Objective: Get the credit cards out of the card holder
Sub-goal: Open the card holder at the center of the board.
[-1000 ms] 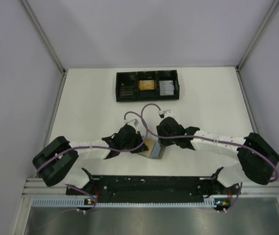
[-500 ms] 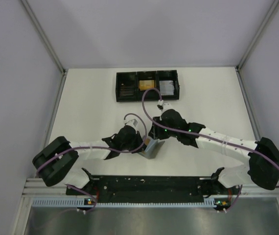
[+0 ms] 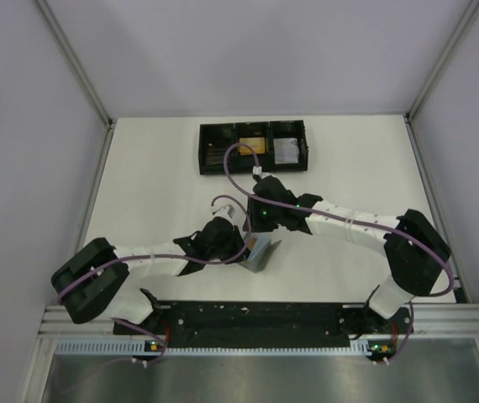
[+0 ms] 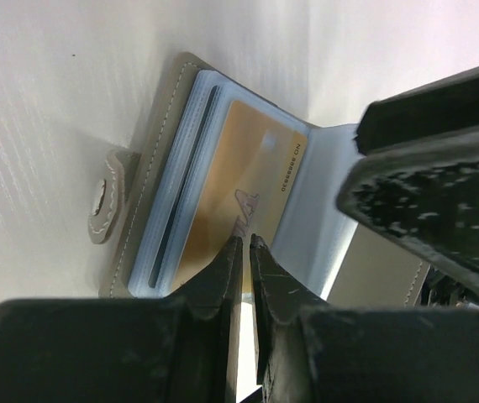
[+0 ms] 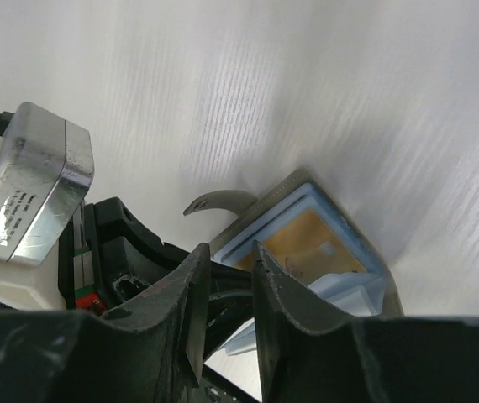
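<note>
My right arm has swung left and farther out than a second ago, and the right claw (image 5: 229,252) has narrowed. It now hangs part open over the card holder (image 4: 150,159), with nothing between its fingers. The holder sits mid-table (image 3: 349,168), towards the near edge, spread to show its blue sleeves. The left claw (image 4: 244,245) is pinched almost shut at a sleeve edge, I judge to pin the holder open and steady for the other arm. A gold credit card (image 4: 244,180) sits in the top sleeve, not yet drawn.
</note>
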`<action>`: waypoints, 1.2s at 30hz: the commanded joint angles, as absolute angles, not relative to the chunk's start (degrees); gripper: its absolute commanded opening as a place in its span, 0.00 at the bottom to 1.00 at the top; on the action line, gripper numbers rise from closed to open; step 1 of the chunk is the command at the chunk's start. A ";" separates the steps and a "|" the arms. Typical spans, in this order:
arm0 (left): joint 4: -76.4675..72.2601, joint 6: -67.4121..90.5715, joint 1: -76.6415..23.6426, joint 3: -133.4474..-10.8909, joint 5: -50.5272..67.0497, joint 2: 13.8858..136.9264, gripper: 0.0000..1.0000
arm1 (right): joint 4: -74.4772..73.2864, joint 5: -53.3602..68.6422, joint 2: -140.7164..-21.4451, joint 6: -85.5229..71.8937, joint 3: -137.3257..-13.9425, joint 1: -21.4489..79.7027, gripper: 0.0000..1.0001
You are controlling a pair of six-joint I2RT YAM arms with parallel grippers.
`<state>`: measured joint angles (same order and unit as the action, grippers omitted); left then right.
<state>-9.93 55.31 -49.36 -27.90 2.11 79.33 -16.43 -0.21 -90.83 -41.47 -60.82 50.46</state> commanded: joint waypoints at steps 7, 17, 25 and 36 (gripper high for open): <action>-9.05 53.88 -50.01 -28.48 0.53 79.10 0.12 | -22.75 7.03 -94.92 -39.47 -64.07 50.10 0.13; -5.72 53.17 -50.19 -29.18 -4.13 78.49 0.12 | -28.91 7.38 -87.46 -37.18 -56.70 50.10 0.05; -2.73 53.18 -50.01 -30.76 -6.32 78.66 0.11 | -25.68 2.73 -82.01 -40.33 -44.93 50.01 0.04; -0.26 50.19 -45.80 -32.87 -6.77 77.61 0.17 | -14.51 1.84 -87.53 -40.61 -38.67 47.99 0.02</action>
<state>-2.35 52.31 -47.44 -31.59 -5.02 79.11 -19.59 4.62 -83.40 -41.21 -39.81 49.67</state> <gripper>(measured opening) 0.168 0.028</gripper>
